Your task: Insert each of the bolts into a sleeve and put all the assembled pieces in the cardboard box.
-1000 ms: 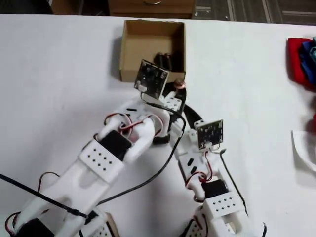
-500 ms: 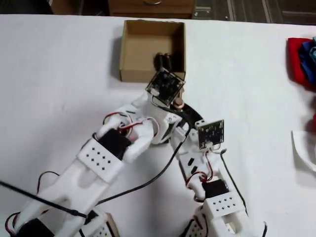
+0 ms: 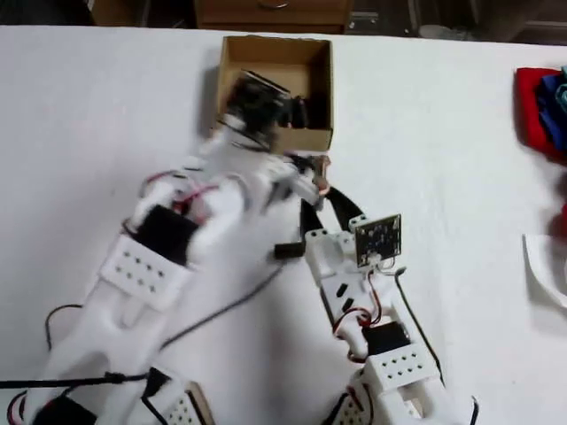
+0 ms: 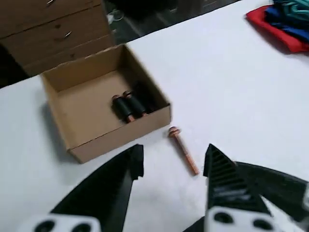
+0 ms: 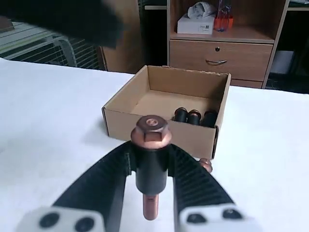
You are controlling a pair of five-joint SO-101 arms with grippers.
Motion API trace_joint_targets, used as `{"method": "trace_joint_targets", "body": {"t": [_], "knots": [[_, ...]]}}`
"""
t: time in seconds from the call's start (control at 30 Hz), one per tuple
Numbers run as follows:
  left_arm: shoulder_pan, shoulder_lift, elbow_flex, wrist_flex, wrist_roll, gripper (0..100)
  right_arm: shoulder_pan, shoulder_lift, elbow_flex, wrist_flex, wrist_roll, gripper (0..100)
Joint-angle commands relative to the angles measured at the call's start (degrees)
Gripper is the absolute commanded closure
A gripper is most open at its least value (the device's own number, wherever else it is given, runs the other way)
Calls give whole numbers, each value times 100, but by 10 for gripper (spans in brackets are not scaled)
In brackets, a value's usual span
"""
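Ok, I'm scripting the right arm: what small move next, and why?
Probably carry the right gripper forward over the box: it is shut on a sleeve with a bolt through it, and the box sits just ahead.

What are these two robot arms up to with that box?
They are fitting bolts into sleeves. The right gripper is shut on a black cylindrical sleeve with a copper bolt through it. The left gripper hangs open near a loose copper bolt on the white table beside the brown cardboard box, which holds a few assembled pieces.
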Motion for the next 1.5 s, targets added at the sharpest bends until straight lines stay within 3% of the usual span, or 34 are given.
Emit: {"method": "trace_joint_targets", "body": {"t": [0.0, 0.07, 0.13, 0.3, 0.43, 0.63, 0.87, 1.07, 1.23, 1.47], "knots": [[-1160, -26, -242, 870, -70, 782, 75, 13, 18, 189, -53, 977], [-1697, 0, 189, 1424, -79, 782, 75, 13, 18, 303, -53, 976], [-2119, 0, 945, 1213, -79, 782, 75, 13, 18, 567, -53, 975], [-2901, -9, 2941, -932, -404, 782, 356, 13, 9, 980, -70, 977], [-2971, -18, 4277, -2760, -897, 782, 338, 22, -273, 1534, -431, 978], [-2945, -18, 5121, -4044, -914, 782, 259, 145, -2303, 3635, 176, 978], [-2910, -18, 5156, -4088, -914, 782, 259, 2976, -5776, 4734, 229, 978], [-2813, -9, 5174, -4070, -949, 782, 233, 6448, -10470, 6448, 211, 978], [-2813, -9, 5174, -4070, -949, 782, 259, 9182, -14725, 7837, -466, 978], [-2813, 0, 5174, -4070, -958, 782, 268, 12321, -18778, 8365, -519, 978]]}}
